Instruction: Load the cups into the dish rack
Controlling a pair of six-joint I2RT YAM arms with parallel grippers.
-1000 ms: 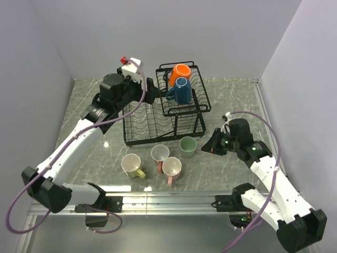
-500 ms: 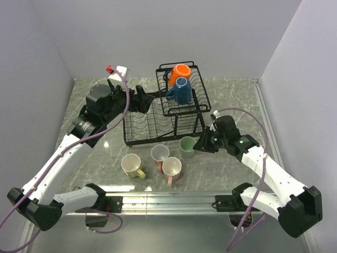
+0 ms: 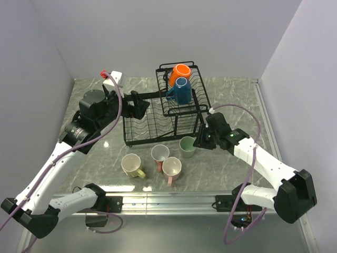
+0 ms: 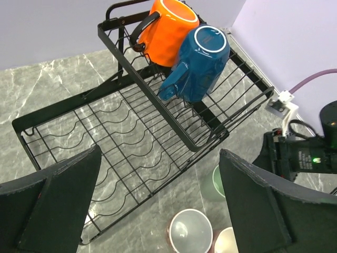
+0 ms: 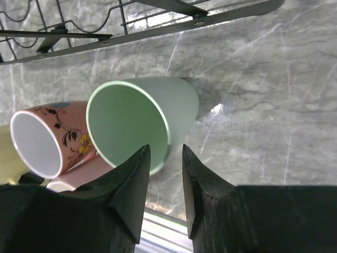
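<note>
Since the orange cup and the blue cup already lie in the upper basket of the dish rack, four cups are left on the worktop in front of it. These are the pale green cup, a pink cup, a salmon cup and a yellow cup.

The pale green cup looks to be the one in hand. It stands upright, mouth up, just off the rack's near right corner, and the right gripper sits at its right side. In the right wrist view the fingers are slightly apart and straddle the cup's wall, one fingertip over the mouth and the other outside. The rim runs into the gap between them. That gap looks wider than the wall, so the cup seems not yet pinched. With the cup's axis vertical and its wall between the fingers, closing should clamp the rim. The rack lies just behind and to the left.

The left gripper, fingers wide apart and empty, hangs over the rack's lower tray, well apart from the loose cups. The right arm is clearly nearer.
</note>
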